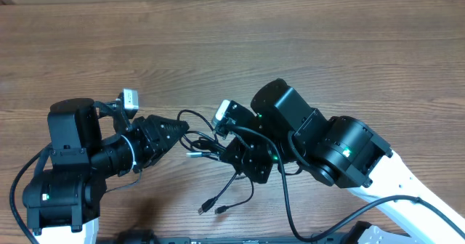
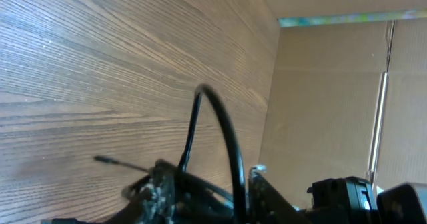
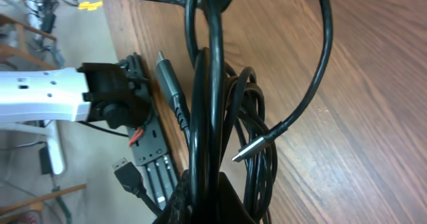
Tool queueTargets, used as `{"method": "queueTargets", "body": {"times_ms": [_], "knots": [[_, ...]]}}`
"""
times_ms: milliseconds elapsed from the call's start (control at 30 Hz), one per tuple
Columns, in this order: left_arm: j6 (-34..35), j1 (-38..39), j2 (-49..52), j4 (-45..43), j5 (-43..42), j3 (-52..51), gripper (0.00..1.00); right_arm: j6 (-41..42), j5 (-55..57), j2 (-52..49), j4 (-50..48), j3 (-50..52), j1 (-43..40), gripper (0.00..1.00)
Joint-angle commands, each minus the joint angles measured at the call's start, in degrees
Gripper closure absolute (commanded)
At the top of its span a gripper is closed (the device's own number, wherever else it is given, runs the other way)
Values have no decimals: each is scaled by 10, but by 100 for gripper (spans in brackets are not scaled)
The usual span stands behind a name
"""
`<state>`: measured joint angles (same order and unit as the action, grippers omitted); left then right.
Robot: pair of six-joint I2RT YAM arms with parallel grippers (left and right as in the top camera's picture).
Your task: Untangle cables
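**While the right arm anchors the knot, the left goes for a strand**

Where I stand, on the robot's side of the table (image 1: 305,48), the nearest things are two loose plug ends (image 1: 205,208). They hang in the air and point back toward me and a little left, and their tails run away from me into the tangle.

Next out are the cables (image 1: 205,148) themselves, bunched mid-table between the two arms. The bundle's long axis runs roughly left to right, tip to tip.

- The right gripper (image 3: 212,199) has its jaws pressed together on several strands at once. Its wrist view shows them running lengthwise out of the pinch.
- The left gripper (image 1: 182,132) has its nose at the left end of the bundle. Its wrist view is blurred low down, so I cannot tell whether its jaws, partly open and closing, have anything.

Beyond both, one loop (image 1: 190,115) arches up above the wood.

My reading of the step: a second hold is being set so the knot can be drawn apart.

The next move needs the left jaws on one strand only, ideally that loop. A slow pull leftward should follow, with the right holding as the anchor. I would watch for the plugs snagging in the coils.
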<state>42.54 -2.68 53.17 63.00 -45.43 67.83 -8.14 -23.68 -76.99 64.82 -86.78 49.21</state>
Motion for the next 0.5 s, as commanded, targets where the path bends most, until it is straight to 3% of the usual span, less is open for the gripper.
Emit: {"method": "queueTargets", "body": {"times_ms": [0,167,233,300,467], "knots": [[1,-3,1,0,-7,0,70,9,-35,3,-3,-21,2,96],[1,-3,1,-1,-6,0,72,8,-73,3,2,-21,3,96],[1,-3,1,0,-5,0,79,8,-75,3,2,-21,3,96],[1,-3,1,0,-5,0,96,8,-73,3,0,-21,3,96],[1,-3,1,0,-6,0,96,8,-49,3,0,-21,3,96]]}}
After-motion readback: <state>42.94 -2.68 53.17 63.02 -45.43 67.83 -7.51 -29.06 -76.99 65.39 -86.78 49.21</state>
